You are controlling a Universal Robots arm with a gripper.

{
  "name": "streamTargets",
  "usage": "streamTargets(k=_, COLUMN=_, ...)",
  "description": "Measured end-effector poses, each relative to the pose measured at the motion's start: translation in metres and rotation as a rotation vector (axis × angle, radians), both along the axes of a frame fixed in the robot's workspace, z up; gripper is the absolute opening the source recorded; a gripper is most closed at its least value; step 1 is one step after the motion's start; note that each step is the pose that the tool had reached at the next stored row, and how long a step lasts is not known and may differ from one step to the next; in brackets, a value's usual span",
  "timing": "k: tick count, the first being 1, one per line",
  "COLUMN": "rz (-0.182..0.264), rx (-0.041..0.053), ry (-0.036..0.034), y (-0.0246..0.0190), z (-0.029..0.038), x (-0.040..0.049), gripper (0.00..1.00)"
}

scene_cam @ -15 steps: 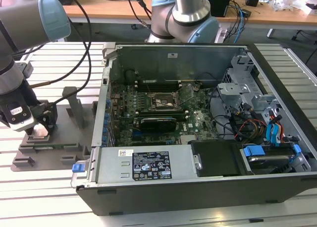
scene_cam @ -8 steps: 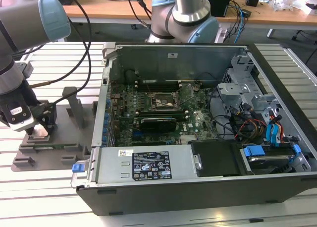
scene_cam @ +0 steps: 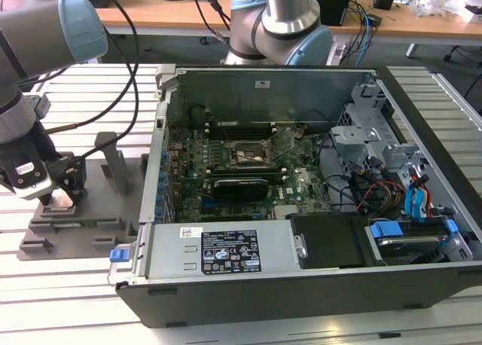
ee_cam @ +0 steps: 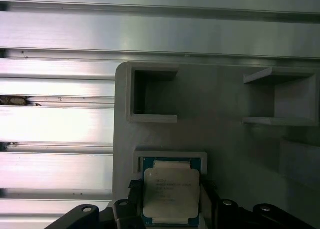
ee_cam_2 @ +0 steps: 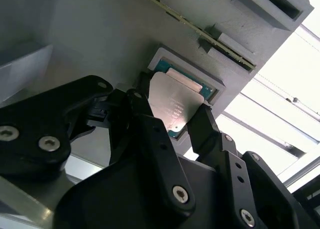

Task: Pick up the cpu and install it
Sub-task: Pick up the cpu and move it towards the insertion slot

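Grey tray (scene_cam: 83, 226): raised blocks (scene_cam: 111, 160) stand just beside gripper (scene_cam: 56, 198), on case side. Cpu (ee_cam: 171, 191) sits in recess, rim close round it in first wrist view. Case side wall (scene_cam: 160, 126) rises between tray and motherboard (scene_cam: 226, 172). Case open on top; space above socket (scene_cam: 247, 157) free. Black card (scene_cam: 241, 185) just beside socket. Drive cage (scene_cam: 361, 134), cable bundle (scene_cam: 361, 190) crowd exterior view's right. Black cables (scene_cam: 132, 66) hang between arm and case.
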State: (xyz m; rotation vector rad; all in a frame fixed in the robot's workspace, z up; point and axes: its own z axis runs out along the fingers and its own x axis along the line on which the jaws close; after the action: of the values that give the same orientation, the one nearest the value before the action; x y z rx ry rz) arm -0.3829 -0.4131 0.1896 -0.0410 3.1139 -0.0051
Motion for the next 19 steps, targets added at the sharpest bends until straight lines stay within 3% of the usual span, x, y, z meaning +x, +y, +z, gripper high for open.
streamTargets(k=19, rz=0.000, rx=0.0005, ry=-0.0007, y=0.0001, z=0.0001, x=0.0001, gripper=0.55)
